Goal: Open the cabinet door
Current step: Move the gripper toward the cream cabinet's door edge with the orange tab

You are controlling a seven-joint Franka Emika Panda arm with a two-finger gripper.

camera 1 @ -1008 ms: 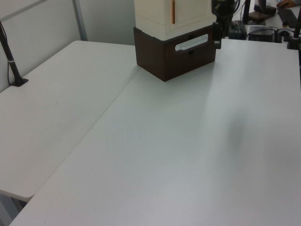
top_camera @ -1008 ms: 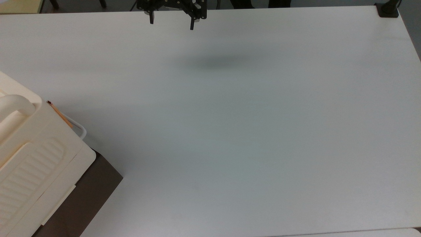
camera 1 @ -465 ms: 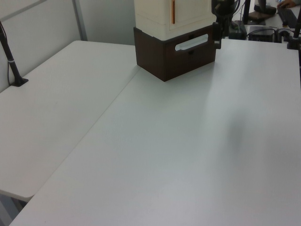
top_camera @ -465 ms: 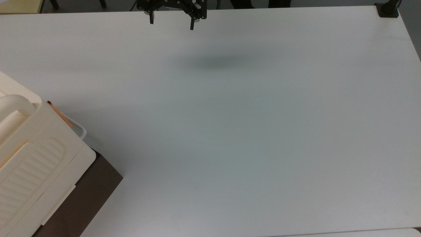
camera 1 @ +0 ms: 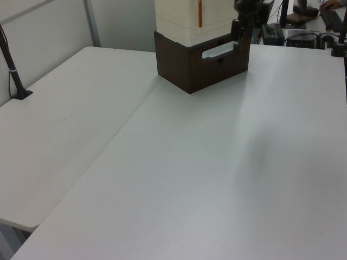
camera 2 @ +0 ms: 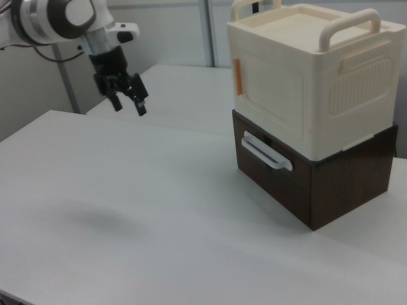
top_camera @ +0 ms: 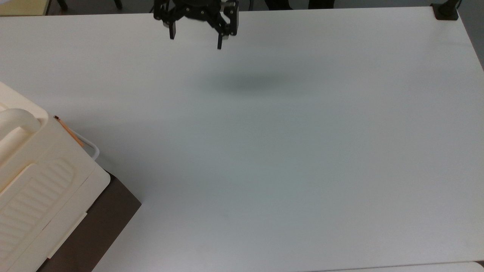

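high above the far edge of the white table (top_camera: 287, 151) in the top view, your gripper (top_camera: 195, 37) hangs with its fingers spread wide and nothing between them, well apart from the cabinet (camera 2: 305, 89). that cabinet sits at the top view's lower left corner on a dark brown base (camera 2: 318, 184), and the cabinet door (camera 2: 270, 101) looks shut, with its tan-orange edge (camera 2: 238, 76) facing the arm. you could miss that thin edge on the long approach, bumping the cream wall or hooking the white drawer handle (camera 2: 266, 154) below instead, and shove the whole stack.
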